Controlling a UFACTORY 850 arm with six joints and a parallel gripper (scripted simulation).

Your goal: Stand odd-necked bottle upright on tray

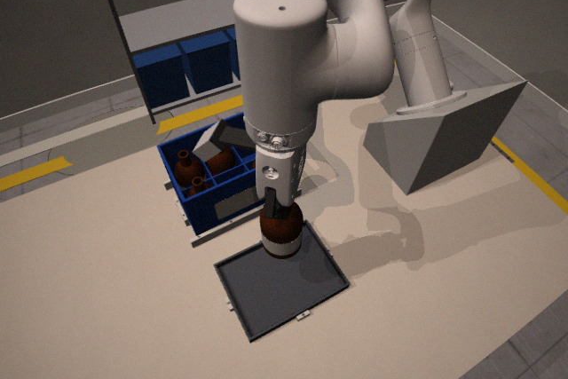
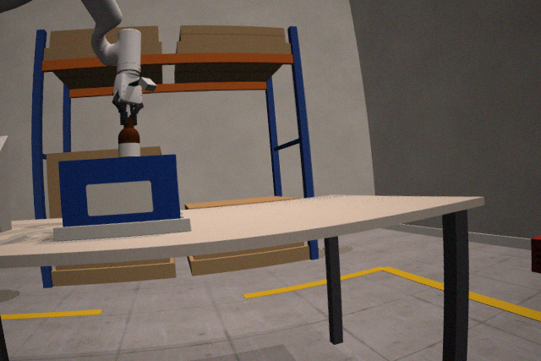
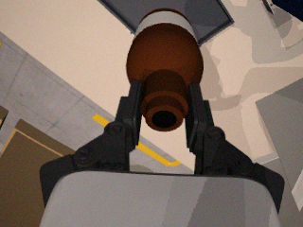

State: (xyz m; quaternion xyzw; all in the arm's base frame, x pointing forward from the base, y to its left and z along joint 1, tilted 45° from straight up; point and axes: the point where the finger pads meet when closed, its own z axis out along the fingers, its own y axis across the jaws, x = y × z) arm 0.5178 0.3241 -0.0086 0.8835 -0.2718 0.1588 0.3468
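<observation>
Wrist view: pincer (image 1: 278, 210) (image 2: 128, 120) (image 3: 164, 96) gripping bottle (image 1: 281, 230) (image 2: 128, 135) (image 3: 165, 52) by the neck. Long axis near vertical, mouth up, base down. Bottle's raised over the crate-side part of the tray (image 1: 280, 296) (image 3: 215, 21). Crate (image 1: 194, 217) (image 2: 117, 170) (image 3: 291, 6) sits near one counter (image 1: 114, 273) (image 2: 305, 222) (image 3: 71, 66) edge; tray's inward of it. No bottle-to-tray contact.

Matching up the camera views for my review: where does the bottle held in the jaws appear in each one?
Top: the held bottle is just below centre, over the tray's far edge.
Exterior: left of centre, above the crate's top edge, its base hidden.
Wrist: upper middle, mouth toward the camera.
Shared landmark: its white label band.
</observation>
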